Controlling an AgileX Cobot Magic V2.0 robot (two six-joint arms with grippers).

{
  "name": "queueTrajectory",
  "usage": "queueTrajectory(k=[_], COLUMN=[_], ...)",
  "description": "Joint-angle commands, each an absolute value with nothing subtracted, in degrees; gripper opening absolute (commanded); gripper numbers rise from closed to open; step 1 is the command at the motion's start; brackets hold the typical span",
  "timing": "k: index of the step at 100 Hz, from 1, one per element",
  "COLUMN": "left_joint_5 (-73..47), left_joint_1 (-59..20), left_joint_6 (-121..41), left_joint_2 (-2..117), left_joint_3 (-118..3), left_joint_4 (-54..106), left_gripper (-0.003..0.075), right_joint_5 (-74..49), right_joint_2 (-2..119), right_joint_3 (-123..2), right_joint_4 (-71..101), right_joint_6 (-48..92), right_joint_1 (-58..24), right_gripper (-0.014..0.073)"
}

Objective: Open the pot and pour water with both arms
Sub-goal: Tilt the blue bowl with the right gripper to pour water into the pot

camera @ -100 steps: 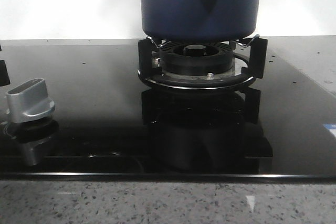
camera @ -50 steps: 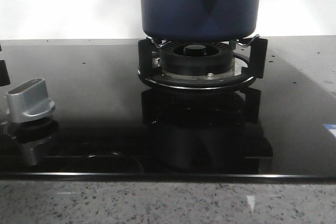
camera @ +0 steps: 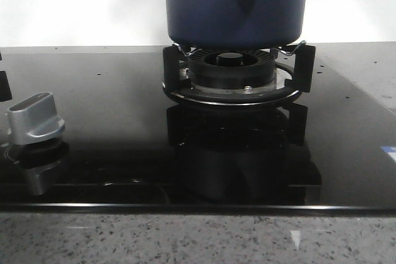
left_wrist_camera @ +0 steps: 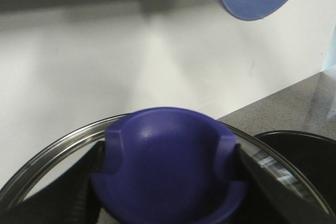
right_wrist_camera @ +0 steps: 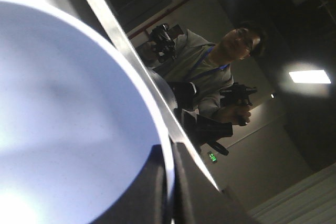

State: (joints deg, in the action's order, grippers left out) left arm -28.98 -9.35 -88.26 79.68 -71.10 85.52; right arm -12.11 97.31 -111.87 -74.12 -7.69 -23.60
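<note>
The pot (camera: 235, 4) stood on the prongs of the black ring burner (camera: 232, 69), at the middle back of the glossy black cooktop (camera: 111, 103). Its handle mount, with the small hole, faced the front camera. A silver dial (camera: 36, 119) sat well apart from it at the left, and the speckled table (camera: 185, 239) edged the cooktop in front.

My left hand (left_wrist_camera: 168, 182) was closed on the blue lid knob (left_wrist_camera: 168, 156), a dark finger pressed against each of its sides. The glass lid (left_wrist_camera: 47, 156) with its metal rim spread out below the knob.

My right hand (right_wrist_camera: 170, 192) showed two dark fingers (right_wrist_camera: 149, 192) on either side of a bright metal edge bordering a pale blue curved surface (right_wrist_camera: 63, 119). I could not tell whether they gripped it.
</note>
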Motion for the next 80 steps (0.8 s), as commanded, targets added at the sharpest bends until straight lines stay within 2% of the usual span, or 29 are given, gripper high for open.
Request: queueTrajectory(k=[1, 35, 62, 80], left_joint_5=[-29.2, -29.8, -32.6, -33.6], left_joint_1=[-9.2, -9.2, -9.2, -10.7], left_joint_6=[-87.9, -87.9, -87.9, -87.9], left_joint_2=[77.3, 77.3, 77.3, 77.3], left_joint_3=[-73.1, -73.1, -73.1, -73.1], left_joint_4=[89.3, 89.5, 91.4, 92.9], left_gripper=[0.0316, 0.0316, 0.0316, 0.0316], right_joint_5=[-12.5, -41.4, -52.5, -61.0], right_joint_2=[94.1, 94.1, 93.4, 90.2], right_joint_3=[-113.9, -113.9, -113.9, -113.9], right_joint_4=[-72.6, -41.7, -26.6, -22.4], right_joint_6=[-9.3, -12.1, -12.1, -13.8], right_joint_1=[-23.6, -23.6, -23.5, -18.6], right_gripper=[-0.0047, -0.0047, -0.0047, -0.0047])
